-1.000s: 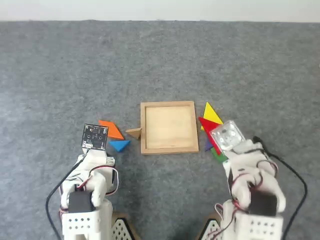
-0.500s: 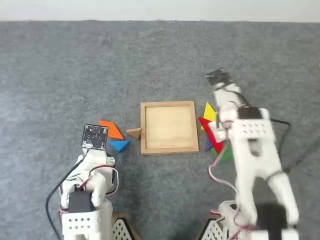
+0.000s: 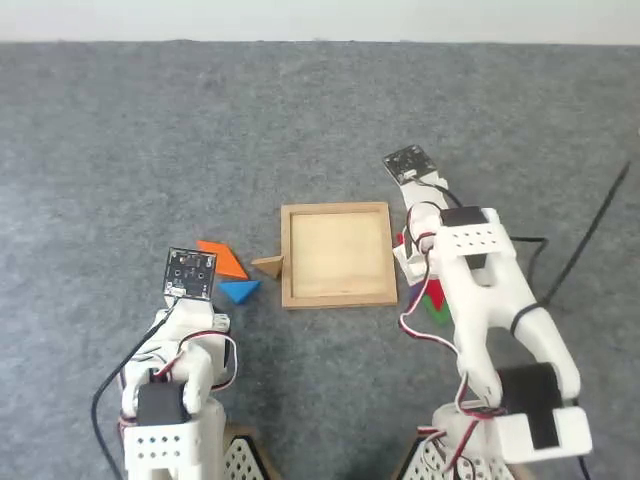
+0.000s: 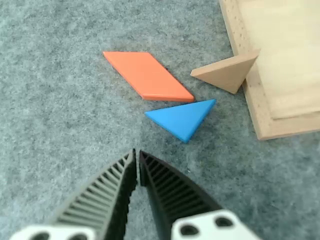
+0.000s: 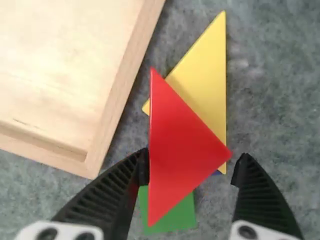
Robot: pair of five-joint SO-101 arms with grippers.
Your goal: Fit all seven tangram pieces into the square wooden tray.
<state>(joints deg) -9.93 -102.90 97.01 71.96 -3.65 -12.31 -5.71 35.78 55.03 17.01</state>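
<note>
The square wooden tray [image 3: 335, 209] lies mid-table with nothing in it. Left of it are an orange parallelogram [image 3: 225, 259], a blue triangle [image 3: 239, 290] and a wood-coloured triangle [image 3: 268, 266] that touches the tray's rim [image 4: 250, 95]. My left gripper [image 4: 136, 155] is shut and hovers just short of the blue triangle [image 4: 181, 118]. The right arm [image 3: 470, 260] stretches over the pile right of the tray. There my right gripper [image 5: 192, 167] is open, a finger on each side of the red triangle [image 5: 180, 140]. This lies on a yellow triangle [image 5: 205, 85] and a green piece [image 5: 172, 217].
Grey felt covers the table on all sides of the tray. A sliver of a purple piece [image 5: 216, 173] peeks from under the red triangle. The tray's side wall [image 5: 120, 100] stands close beside the right gripper's fingers. Cables trail from both arm bases.
The right arm has swung up from its folded pose near its base and out over the pile, then come down with its fingers around the red triangle. The left arm has not moved.
</note>
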